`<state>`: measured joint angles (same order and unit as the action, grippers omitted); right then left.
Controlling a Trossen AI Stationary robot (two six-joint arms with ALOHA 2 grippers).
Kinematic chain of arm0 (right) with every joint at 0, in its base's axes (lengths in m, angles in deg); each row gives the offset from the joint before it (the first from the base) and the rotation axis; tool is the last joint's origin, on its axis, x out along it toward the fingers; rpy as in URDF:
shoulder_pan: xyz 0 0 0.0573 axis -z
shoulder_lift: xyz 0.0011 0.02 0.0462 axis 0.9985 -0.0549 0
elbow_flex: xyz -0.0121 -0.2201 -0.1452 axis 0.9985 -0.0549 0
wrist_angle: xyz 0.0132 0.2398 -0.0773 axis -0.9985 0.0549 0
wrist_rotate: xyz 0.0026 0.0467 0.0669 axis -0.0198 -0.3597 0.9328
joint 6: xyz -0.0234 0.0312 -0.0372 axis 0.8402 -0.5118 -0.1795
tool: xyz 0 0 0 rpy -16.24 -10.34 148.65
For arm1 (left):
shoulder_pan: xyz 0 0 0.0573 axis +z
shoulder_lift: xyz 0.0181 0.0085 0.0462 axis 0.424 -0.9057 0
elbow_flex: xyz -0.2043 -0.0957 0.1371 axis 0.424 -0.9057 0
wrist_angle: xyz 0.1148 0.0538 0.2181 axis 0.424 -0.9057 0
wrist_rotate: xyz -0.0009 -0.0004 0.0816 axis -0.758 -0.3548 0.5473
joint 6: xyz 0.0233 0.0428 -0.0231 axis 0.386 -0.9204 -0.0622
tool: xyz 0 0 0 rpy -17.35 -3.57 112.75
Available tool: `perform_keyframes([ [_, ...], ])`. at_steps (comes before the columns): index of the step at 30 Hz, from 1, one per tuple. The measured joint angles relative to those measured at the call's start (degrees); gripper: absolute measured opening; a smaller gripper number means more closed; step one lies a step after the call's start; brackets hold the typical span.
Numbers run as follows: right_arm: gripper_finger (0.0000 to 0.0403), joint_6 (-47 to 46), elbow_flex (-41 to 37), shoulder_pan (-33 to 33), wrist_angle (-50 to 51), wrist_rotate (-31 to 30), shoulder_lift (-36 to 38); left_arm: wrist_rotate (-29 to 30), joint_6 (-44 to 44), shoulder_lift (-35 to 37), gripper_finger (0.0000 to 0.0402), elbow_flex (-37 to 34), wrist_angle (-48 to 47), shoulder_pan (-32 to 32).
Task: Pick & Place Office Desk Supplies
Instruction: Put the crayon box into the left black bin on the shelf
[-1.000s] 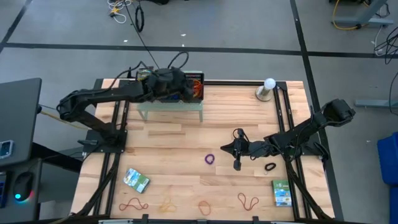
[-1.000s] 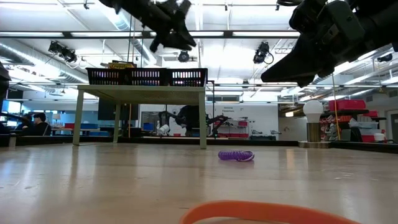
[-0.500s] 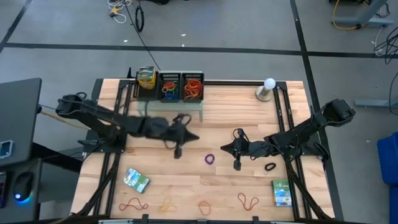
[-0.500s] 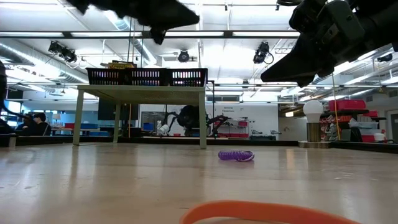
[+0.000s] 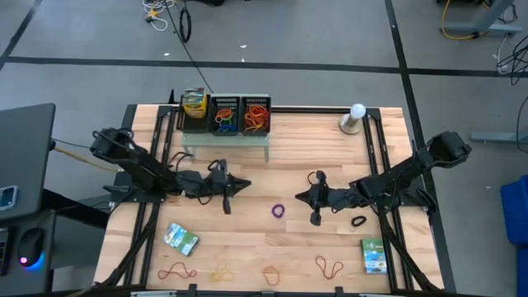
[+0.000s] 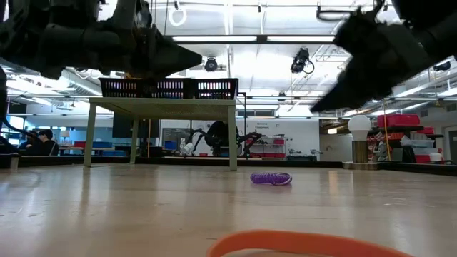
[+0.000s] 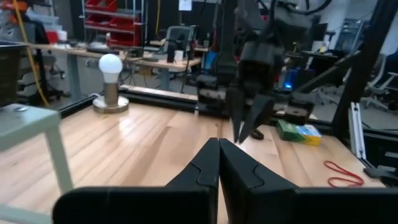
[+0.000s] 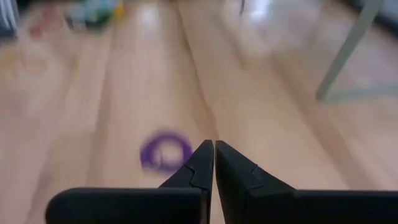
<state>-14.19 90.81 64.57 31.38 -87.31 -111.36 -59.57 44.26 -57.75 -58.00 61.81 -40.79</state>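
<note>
High view: straight down from well above, taking in the whole surface (image 5: 247, 177) and both arms. Low view: level at surface height, close behind an orange rubber band (image 6: 307, 244), facing the shelf (image 6: 163, 104) and room beyond. Wrist views: forward and near along each arm's fingers, the right one sharing the purple rubber band (image 8: 165, 150) with high and low.

Robotics lab: workbenches (image 7: 124, 59), ceiling ducts (image 6: 43, 53)

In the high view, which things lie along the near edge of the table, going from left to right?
Green packet → red rubber band → tan rubber band → orange rubber band → red double-loop rubber band → second green packet.
</note>
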Motion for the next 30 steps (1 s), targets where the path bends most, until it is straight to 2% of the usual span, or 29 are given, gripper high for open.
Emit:
perform_keyframes([
  [3, 0.0019, -5.35, 2.62, -1.81, 12.82, 3.31, 0.15, -0.27, -1.09, -3.21, 0.001, 0.78, 4.04, -0.17],
  [7, 0.0005, -18.29, 13.14, -7.26, 43.54, 6.19, -1.13, -3.02, -1.19, -6.52, 0.001, 2.14, 4.13, -0.47],
  [9, 0.0006, -24.39, 18.64, -10.7, 55.61, 8.21, -2.16, -3.31, -1.31, -7.67, 0.001, 2.8, 4.25, -0.5],
  [13, 0.0006, -36.15, 27.68, -17.34, 67.85, 16.44, -4.99, -3.16, -2.11, -8.85, 0.001, 4.03, 4.08, -0.44],
  [17, 0.0016, -48.07, 33.7, -23.07, 76.2, 25.97, -8.81, -3.09, -2.84, -8.88, 0.001, 4.4, 4.16, -0.47],
  [20, 0.0035, -52.59, 35.31, -27.16, 77.09, 33.42, -12.02, -3.07, -2.86, -8.88, 0.001, 4.4, 4.19, -0.44],
  [25, 0.0038, -52.28, 35.47, -33.48, 75.59, 49.3, -17.13, -3.09, -2.86, -8.88, 0.001, 4.4, 3.96, -0.46],
  [30, 0.0006, -47.98, 35.18, -38.37, 74.05, 56.52, -20.04, -3.16, -2.8, -8.88, 0.001, 4.4, 3.95, -0.46],
])
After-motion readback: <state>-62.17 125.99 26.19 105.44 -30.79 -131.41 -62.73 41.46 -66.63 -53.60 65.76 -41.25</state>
